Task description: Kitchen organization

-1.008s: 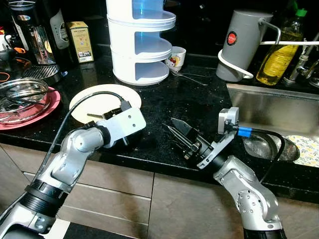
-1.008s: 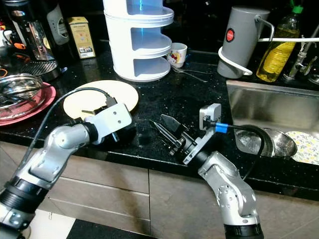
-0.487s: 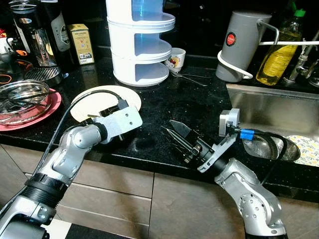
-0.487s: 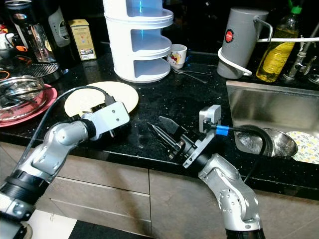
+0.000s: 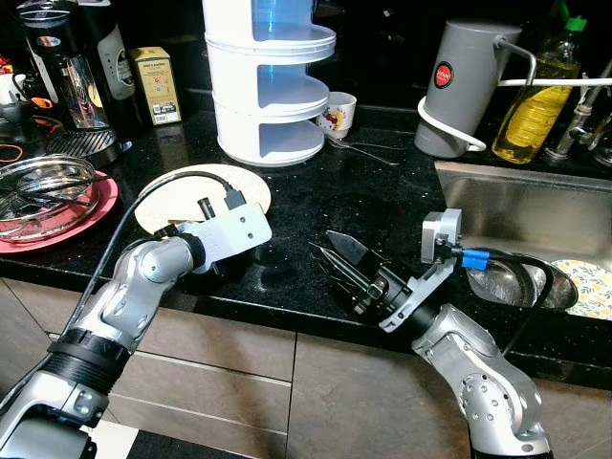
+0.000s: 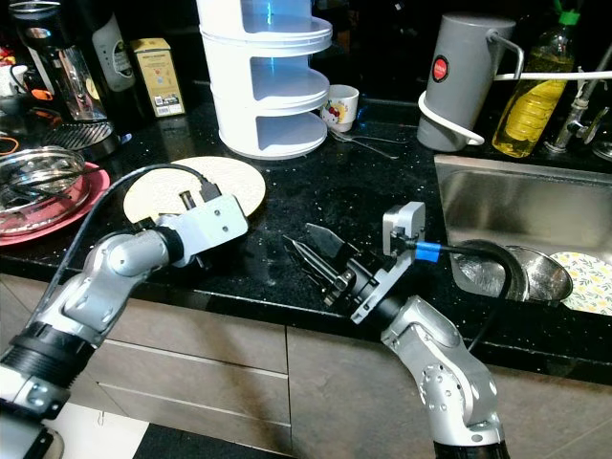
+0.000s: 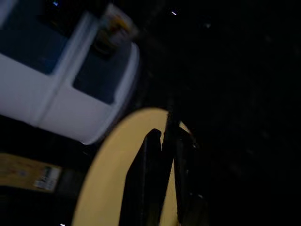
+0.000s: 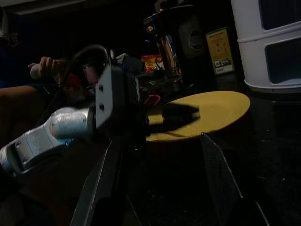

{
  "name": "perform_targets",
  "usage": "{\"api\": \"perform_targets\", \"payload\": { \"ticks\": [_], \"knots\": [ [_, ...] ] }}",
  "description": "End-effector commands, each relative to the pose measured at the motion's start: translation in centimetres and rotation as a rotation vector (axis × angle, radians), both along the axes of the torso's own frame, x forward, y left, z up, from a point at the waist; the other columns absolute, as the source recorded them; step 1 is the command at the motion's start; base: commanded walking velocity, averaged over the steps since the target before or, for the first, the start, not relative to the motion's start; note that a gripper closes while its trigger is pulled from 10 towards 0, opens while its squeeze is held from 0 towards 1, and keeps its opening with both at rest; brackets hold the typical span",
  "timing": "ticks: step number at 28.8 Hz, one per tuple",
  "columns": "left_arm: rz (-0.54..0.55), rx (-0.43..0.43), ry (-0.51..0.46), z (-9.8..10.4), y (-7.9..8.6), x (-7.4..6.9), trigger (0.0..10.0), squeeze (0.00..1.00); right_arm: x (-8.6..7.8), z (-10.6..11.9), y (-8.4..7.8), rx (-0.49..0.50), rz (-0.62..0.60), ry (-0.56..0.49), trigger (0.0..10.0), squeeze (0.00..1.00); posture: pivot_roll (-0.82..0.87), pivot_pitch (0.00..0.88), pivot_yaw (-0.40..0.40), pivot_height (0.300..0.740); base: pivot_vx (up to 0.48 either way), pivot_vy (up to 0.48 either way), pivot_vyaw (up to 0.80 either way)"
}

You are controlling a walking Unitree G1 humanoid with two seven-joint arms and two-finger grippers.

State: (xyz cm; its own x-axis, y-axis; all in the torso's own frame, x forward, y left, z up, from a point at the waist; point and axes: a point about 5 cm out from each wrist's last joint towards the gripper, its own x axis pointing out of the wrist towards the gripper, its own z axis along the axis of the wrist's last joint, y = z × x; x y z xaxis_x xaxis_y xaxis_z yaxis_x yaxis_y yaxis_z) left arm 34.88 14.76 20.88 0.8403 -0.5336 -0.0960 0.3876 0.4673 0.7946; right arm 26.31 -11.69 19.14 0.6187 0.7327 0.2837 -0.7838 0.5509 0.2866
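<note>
A cream plate (image 5: 182,186) lies flat on the black counter (image 5: 316,191), in front of the white three-tier rack. My left gripper (image 7: 163,136) reaches over the plate's near right edge, its two fingers pressed together with nothing between them; its silver wrist housing (image 5: 229,232) hides all but a black finger tip from the head camera. In the right wrist view one left finger (image 8: 175,113) lies low over the plate (image 8: 207,113). My right gripper (image 5: 321,240) hovers over bare counter to the plate's right, pointing at it. It is open and holds nothing.
The white rack (image 5: 273,76) stands behind the plate, with a mug (image 5: 337,112) and cutlery (image 5: 368,148) beside it. A grey jug (image 5: 464,81), an oil bottle (image 5: 535,105) and the sink (image 5: 516,206) are at right. A pink plate with a glass lid (image 5: 43,191) lies at left.
My left wrist has shifted slightly left and further over the plate's edge. The right gripper has hardly moved.
</note>
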Motion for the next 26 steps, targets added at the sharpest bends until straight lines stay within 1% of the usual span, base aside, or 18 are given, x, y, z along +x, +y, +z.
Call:
{"api": "perform_targets", "payload": {
  "ticks": [1, 7, 10, 11, 13, 14, 15, 16, 17, 18, 19, 20, 21, 22, 23, 24, 25, 26],
  "knots": [
    [0.017, 0.006, 0.064, -1.5, 0.2, -0.1, 0.0, 0.00, -0.2, 0.1, 0.2, -0.001, 0.011, 0.001, 10.0, 0.00, -0.12, 0.000, -0.018, 0.740, 0.000, 0.000, 0.00],
    [0.031, -0.022, 0.017, -0.4, 0.4, 0.0, 0.0, 0.00, -0.2, 0.1, 0.3, 0.001, 0.012, 0.003, 10.0, 0.00, -0.11, 0.000, -0.019, 0.740, 0.000, 0.000, 0.00],
    [0.048, -0.079, -0.045, 1.3, 0.6, 0.2, 0.0, 0.00, -0.1, 0.1, 0.4, 0.003, 0.011, 0.003, 10.0, 0.00, -0.11, 0.000, -0.020, 0.740, 0.000, 0.000, 0.00],
    [0.048, -0.079, -0.045, 1.3, 0.6, 0.2, 0.0, 0.00, -0.1, 0.1, 0.4, 0.003, 0.011, 0.003, 10.0, 0.00, -0.11, 0.000, -0.020, 0.740, 0.000, 0.000, 0.00],
    [0.081, -0.349, -0.181, 5.9, 1.3, 0.1, 0.0, 0.00, 0.3, 0.3, 0.3, 0.027, -0.024, 0.003, 10.0, 0.00, -0.10, 0.000, -0.023, 0.740, 0.000, 0.000, 0.00],
    [0.085, -0.449, -0.221, 7.3, 1.6, -0.1, 0.0, 0.00, 0.4, 0.3, 0.2, 0.037, -0.039, 0.003, 10.0, 0.00, -0.10, 0.000, -0.023, 0.740, 0.000, 0.000, 0.00],
    [0.085, -0.449, -0.221, 7.3, 1.6, -0.1, 0.0, 0.00, 0.4, 0.3, 0.2, 0.037, -0.039, 0.003, 10.0, 0.00, -0.10, 0.000, -0.023, 0.740, 0.000, 0.000, 0.00],
    [0.084, -0.547, -0.255, 8.6, 2.0, -0.4, 0.0, 0.00, 0.6, 0.4, 0.2, 0.046, -0.052, 0.002, 10.0, 0.00, -0.10, 0.000, -0.023, 0.740, 0.000, 0.000, 0.00],
    [0.084, -0.547, -0.255, 8.6, 2.0, -0.4, 0.0, 0.00, 0.6, 0.4, 0.2, 0.046, -0.052, 0.002, 10.0, 0.00, -0.10, 0.000, -0.023, 0.740, 0.000, 0.000, 0.00],
    [0.080, -0.621, -0.272, 9.3, 2.2, -0.6, 0.0, 0.00, 0.7, 0.5, 0.1, 0.052, -0.063, 0.001, 10.0, 0.00, -0.10, 0.000, -0.024, 0.740, 0.000, 0.000, 0.00],
    [0.066, -0.728, -0.272, 9.9, 2.4, -0.9, 0.0, 0.00, 1.0, 0.6, -0.1, 0.062, -0.087, -0.001, 10.0, 0.00, -0.10, 0.000, -0.024, 0.740, 0.000, 0.000, 0.00],
    [0.066, -0.728, -0.272, 9.9, 2.4, -0.9, 0.0, 0.00, 1.0, 0.6, -0.1, 0.062, -0.087, -0.001, 10.0, 0.00, -0.10, 0.000, -0.024, 0.740, 0.000, 0.000, 0.00],
    [0.051, -0.813, -0.265, 10.2, 2.5, -1.2, 0.0, 0.00, 1.2, 0.7, -0.3, 0.074, -0.109, -0.002, 10.0, 0.00, -0.10, 0.000, -0.024, 0.740, 0.000, 0.000, 0.00],
    [0.051, -0.813, -0.265, 10.2, 2.5, -1.2, 0.0, 0.00, 1.2, 0.7, -0.3, 0.074, -0.109, -0.002, 10.0, 0.00, -0.10, 0.000, -0.024, 0.740, 0.000, 0.000, 0.00],
    [0.038, -0.878, -0.258, 10.4, 2.5, -1.4, 0.0, 0.00, 1.5, 0.9, -0.6, 0.091, -0.135, -0.003, 10.0, 0.00, -0.09, 0.000, -0.024, 0.740, 0.000, 0.000, 0.00],
    [0.027, -0.931, -0.248, 10.4, 2.6, -1.6, 1.4, 0.00, 1.8, 1.1, -0.9, 0.108, -0.160, -0.004, 10.0, 0.00, -0.09, 0.000, -0.023, 0.740, 0.000, 0.000, 0.00],
    [0.025, -0.974, -0.240, 10.4, 2.6, -1.7, 10.0, 0.00, 2.0, 1.2, -1.2, 0.124, -0.186, -0.002, 10.0, 0.00, -0.09, 0.000, -0.024, 0.740, 0.000, 0.000, 0.00],
    [0.023, -1.009, -0.234, 10.3, 2.7, -1.8, 10.0, 0.00, 2.2, 1.3, -1.5, 0.137, -0.208, 0.001, 10.0, 0.00, -0.09, 0.000, -0.023, 0.740, 0.000, 0.000, 0.00]
  ]
}}
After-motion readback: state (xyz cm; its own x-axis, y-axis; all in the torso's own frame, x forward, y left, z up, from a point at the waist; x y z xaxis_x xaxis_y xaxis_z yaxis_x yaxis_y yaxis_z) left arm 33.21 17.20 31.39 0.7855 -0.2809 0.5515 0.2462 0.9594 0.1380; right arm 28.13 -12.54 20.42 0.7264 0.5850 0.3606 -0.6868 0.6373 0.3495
